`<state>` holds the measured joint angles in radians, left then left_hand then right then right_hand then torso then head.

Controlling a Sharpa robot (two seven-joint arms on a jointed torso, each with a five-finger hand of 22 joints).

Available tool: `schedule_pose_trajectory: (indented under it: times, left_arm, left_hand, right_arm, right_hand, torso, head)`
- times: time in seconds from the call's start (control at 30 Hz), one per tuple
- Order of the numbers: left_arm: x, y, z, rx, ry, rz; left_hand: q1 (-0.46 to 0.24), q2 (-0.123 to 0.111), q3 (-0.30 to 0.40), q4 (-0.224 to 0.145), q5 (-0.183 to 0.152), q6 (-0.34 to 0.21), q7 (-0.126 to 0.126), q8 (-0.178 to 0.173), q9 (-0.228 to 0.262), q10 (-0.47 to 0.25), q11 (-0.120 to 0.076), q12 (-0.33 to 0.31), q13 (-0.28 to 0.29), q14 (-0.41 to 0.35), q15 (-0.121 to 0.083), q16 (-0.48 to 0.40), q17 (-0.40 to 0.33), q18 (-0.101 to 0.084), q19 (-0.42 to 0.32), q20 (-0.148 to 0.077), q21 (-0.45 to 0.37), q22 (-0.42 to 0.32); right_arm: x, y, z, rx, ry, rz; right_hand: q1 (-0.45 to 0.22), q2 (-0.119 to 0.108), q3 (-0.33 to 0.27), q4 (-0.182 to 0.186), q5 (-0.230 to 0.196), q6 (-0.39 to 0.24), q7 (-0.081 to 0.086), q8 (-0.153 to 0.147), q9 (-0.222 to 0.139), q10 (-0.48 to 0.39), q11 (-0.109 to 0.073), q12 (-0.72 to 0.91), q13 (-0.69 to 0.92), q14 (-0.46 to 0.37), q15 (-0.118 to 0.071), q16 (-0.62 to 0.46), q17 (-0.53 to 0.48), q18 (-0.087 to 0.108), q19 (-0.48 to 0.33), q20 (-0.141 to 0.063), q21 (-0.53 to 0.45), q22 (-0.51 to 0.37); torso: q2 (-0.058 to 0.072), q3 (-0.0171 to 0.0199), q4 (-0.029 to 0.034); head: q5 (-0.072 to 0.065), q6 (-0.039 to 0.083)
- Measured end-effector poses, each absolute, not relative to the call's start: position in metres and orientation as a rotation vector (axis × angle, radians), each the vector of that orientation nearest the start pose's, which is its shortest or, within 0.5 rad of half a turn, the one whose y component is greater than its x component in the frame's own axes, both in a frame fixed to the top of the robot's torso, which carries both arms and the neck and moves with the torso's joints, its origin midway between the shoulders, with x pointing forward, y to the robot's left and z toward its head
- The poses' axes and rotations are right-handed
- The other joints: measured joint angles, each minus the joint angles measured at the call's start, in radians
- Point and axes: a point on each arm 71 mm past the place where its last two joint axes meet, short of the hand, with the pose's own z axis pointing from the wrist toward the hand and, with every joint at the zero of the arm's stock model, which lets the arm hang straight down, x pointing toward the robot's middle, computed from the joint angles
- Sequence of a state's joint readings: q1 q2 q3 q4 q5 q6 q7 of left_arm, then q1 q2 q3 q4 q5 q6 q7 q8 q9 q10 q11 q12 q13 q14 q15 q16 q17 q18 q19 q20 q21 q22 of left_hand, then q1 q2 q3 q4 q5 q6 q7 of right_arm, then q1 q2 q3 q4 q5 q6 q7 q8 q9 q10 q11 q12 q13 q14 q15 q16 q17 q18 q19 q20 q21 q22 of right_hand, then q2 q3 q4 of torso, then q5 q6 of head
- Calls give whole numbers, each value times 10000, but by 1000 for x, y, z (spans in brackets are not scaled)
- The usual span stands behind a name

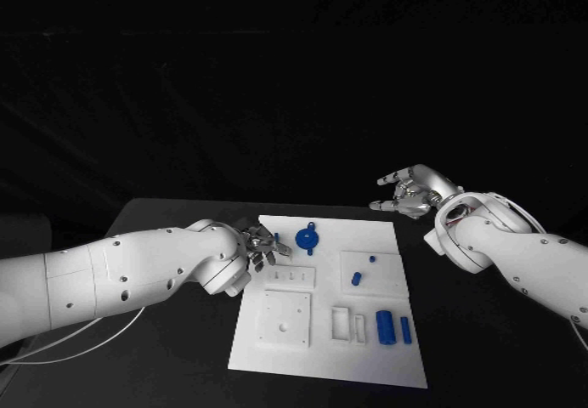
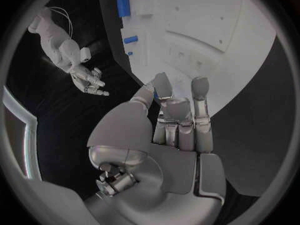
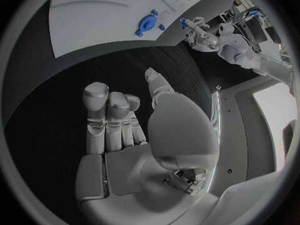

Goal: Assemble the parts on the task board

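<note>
The white task board (image 1: 368,361) lies in the middle of the black table. My left hand (image 1: 262,246) hovers at the board's far-left corner and pinches a small blue part (image 2: 154,97) between thumb and finger; the right wrist view shows the same left hand (image 3: 199,32) with the blue tip at its fingers. A round blue part (image 1: 307,238) lies just to its right. A small blue piece (image 1: 357,277) sits mid-board, and two blue cylinders (image 1: 385,326) lie at the right. My right hand (image 1: 410,194) is raised beyond the board's far right corner, fingers apart and holding nothing.
White raised blocks stand on the board: a square plate with a hole (image 1: 287,319), a slotted block (image 1: 289,276) and a narrow frame (image 1: 348,323). Black table (image 1: 172,221) surrounds the board on all sides.
</note>
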<state>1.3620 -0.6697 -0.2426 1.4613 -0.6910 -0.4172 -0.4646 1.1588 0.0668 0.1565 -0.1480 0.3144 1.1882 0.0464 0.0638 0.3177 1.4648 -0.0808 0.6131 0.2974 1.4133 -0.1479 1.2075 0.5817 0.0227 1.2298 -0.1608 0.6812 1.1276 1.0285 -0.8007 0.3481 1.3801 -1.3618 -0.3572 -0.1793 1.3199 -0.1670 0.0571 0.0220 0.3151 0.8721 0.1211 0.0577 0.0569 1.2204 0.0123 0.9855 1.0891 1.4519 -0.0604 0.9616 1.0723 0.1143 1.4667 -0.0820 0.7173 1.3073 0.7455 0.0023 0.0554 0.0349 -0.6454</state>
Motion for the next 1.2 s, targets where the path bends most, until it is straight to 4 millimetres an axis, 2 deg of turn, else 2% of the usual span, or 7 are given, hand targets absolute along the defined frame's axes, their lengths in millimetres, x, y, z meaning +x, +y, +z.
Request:
schedule_pose_trajectory:
  times: [0.07, 0.13, 0.2, 0.37, 0.5, 0.67, 1.2]
  left_arm:
    - [496, 164, -211, -6807, 20084, -5895]
    - [492, 163, -215, -6834, 19993, -5856]
    - [490, 161, -219, -6842, 19948, -5838]
    - [485, 155, -228, -6799, 20061, -5862]
    - [484, 150, -234, -6752, 20176, -5861]
    - [486, 147, -238, -6724, 20302, -5767]
    - [492, 140, -244, -6618, 20906, -5439]
  left_hand:
    - [-1, -1, 0, 0, 1, 0, 0, -1, 1, 21, -22, 73, 25, 0, 0, 100, 110, 0, 0, 0, -76, 104]
    - [-14, -14, 0, 0, 238, 0, 0, -3, 5, 31, -39, 123, 46, 0, 0, 194, 227, 0, 36, -35, -79, 180]
    - [-52, -52, -1, 0, 418, 0, 0, -21, 325, 17, -54, 168, 41, 0, 0, 195, 262, 0, 74, 3, -141, 250]
    - [-55, -56, -1, 0, 428, 0, 0, 25, 365, 16, -54, 189, -9, -1, 1, 194, 259, 0, 90, 19, -199, 317]
    - [-78, -79, 16, 17, 426, 0, 0, 33, 370, 16, -54, 189, -64, -1, 2, 194, 210, 0, 90, 19, -304, 394]
    - [-78, -79, 6, 79, 222, 0, 0, 33, 376, 16, -53, 189, -88, -1, 3, 194, 233, 0, 89, 19, -359, 454]
    - [-117, -118, -1, 85, 214, 0, 0, 23, 662, 21, -49, 189, -129, 31, 38, 194, 232, 1, 129, 49, -521, 638]
  right_arm:
    - [532, -253, -144, 3022, 14920, 6244]
    - [534, -254, -145, 3093, 14917, 6206]
    - [535, -255, -145, 3146, 14917, 6182]
    - [538, -256, -147, 3246, 14956, 6145]
    - [540, -255, -148, 3291, 14975, 6143]
    - [540, -254, -149, 3316, 15008, 6146]
    - [541, -252, -150, 3300, 15144, 6189]
  right_hand:
    - [0, 0, 0, 0, 45, 0, 0, 0, 1, 0, 0, 0, 0, 0, 0, 0, -1, 0, 0, 0, 0, 0]
    - [0, 0, 0, 0, 45, 0, 0, 0, 1, 0, 0, 0, 0, 0, 0, 0, -1, -2, 0, 0, 0, 0]
    - [-44, 44, 0, 0, 40, 61, 8, 0, 1, 0, 0, 0, -10, 0, 0, 1, -1, -3, 0, 0, 0, 0]
    - [-80, 80, 0, 0, -53, 289, -2, 0, 1, -19, -19, -36, -49, 0, 0, -61, -29, -62, 0, 0, -52, 0]
    - [-80, 80, 0, 0, -53, -22, 21, 0, 1, -73, 0, -67, -87, 0, 0, -61, -38, -66, 0, 0, -89, 0]
    - [-79, 79, 6, 7, -52, -36, 33, 0, 2, -73, 0, -67, -100, 0, 0, -61, -38, -66, 0, -1, -89, 0]
    - [-79, 79, 27, 28, 7, -35, 32, 0, 2, -72, 0, -67, -108, 0, 0, -60, -38, -70, 0, 0, -88, 0]
  torso:
    - [-35, 12, 10]
    - [-69, 28, 17]
    - [-96, 40, 25]
    - [-167, 63, 42]
    - [-198, 65, 48]
    - [-199, 74, 48]
    - [-187, 63, 47]
  head:
    - [-22, -76]
    - [-35, -136]
    - [-40, -216]
    - [-78, -383]
    - [-85, -434]
    - [-113, -475]
    - [-188, -602]
